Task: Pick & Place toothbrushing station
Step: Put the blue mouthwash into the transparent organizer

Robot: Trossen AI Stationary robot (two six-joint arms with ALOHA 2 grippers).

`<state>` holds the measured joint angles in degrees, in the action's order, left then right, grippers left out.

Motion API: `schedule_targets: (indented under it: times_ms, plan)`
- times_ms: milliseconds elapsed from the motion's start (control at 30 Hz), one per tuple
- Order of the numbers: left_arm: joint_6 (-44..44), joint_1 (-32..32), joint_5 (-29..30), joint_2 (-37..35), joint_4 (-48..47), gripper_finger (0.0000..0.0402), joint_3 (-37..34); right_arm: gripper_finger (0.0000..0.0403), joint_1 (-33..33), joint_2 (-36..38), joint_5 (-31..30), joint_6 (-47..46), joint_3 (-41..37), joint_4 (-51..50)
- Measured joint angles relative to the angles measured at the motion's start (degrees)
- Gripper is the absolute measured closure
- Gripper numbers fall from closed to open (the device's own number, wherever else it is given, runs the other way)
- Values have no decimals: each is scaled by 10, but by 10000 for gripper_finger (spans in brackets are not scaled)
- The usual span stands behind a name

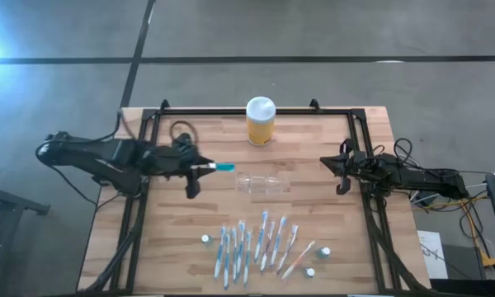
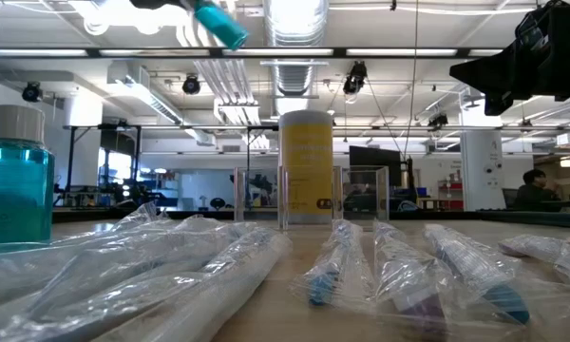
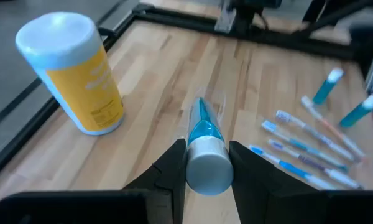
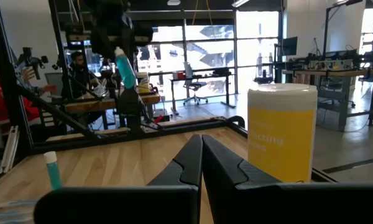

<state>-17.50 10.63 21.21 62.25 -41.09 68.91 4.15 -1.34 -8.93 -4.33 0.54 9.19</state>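
On the wooden table [image 1: 181, 247], the clear toothbrushing station [image 1: 262, 183], mid-table before the yellow jar [image 1: 260, 121], looks light, slippery, best pinched by a wall; left gripper [image 1: 200, 168] clamps a blue tube [image 1: 223, 167], right gripper [image 1: 340, 169] closed, empty.

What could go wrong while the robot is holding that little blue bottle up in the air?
1. The left gripper pinches the small blue bottle only near its white cap end, so it might slip or tilt.
2. The clear holder is see-through and light, so a bottle lowered off-centre may hit its rim and push it over.
3. The yellow jar stands close behind the holder, so a wide swing could knock it.
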Motion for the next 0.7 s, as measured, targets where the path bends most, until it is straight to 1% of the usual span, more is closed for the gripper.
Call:
schedule_targets:
  times_ms: [167, 300, 467, 700]
  plan:
    - [45, -30, -47, 139, -116, 304, 168, 394, 0, 0, 0, 3, 0, 0]
    - [76, -50, -85, 245, -188, 304, 275, 394, 0, 0, 0, 14, 0, 0]
    - [118, -65, -131, 359, -238, 304, 378, 394, 0, 0, 0, 15, 0, -1]
    - [176, -78, -164, 486, -289, 304, 487, 394, 0, 0, 0, 15, 0, -1]
